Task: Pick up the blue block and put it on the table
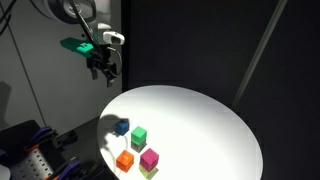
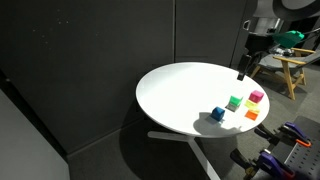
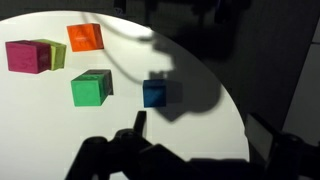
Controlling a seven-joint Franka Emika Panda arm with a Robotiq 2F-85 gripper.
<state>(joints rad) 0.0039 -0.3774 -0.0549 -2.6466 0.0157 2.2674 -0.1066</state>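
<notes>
The blue block [image 1: 122, 127] is a small dark blue cube sitting on the round white table [image 1: 205, 115] near its edge. It also shows in an exterior view [image 2: 218, 114] and in the wrist view [image 3: 157, 93]. My gripper [image 1: 103, 70] hangs high above the table's edge, well clear of the block, and shows in both exterior views [image 2: 243, 72]. In the wrist view the gripper [image 3: 205, 140] has its dark fingers spread apart with nothing between them. The blue block lies ahead of the fingers, partly in shadow.
A green cube [image 3: 89, 88], an orange cube [image 3: 84, 37] and a magenta cube [image 3: 27, 55] with a yellow-green cube [image 3: 57, 53] under it sit near the blue block. Dark curtains surround the table. A wooden armchair [image 2: 290, 65] stands behind.
</notes>
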